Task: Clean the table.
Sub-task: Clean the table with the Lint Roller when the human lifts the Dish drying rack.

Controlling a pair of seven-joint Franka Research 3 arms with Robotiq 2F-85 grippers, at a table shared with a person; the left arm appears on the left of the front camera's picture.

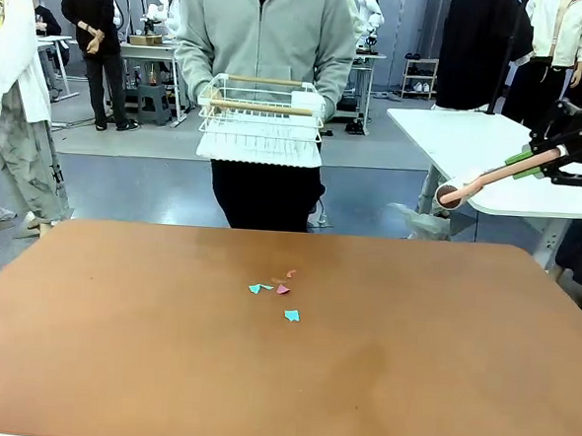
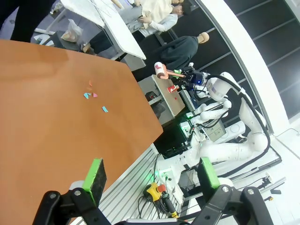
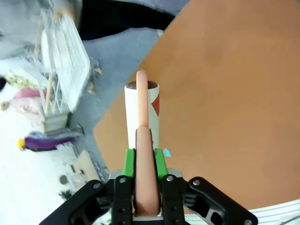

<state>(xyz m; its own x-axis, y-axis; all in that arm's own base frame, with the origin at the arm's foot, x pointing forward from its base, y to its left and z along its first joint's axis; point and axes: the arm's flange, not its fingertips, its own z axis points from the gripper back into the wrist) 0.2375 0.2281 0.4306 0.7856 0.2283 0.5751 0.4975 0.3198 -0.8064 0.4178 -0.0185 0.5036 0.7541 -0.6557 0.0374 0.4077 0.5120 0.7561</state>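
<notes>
The right tool, at the upper right of the front frame, is closed on the pink handle of a lint roller, raised in the air. The left tool stands open over the edge of the counter. The counter fills the lower half of the front frame, with small paper scraps at its middle.

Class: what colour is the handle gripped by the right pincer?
The handle is salmon pink; the right wrist view shows it best.
</notes>
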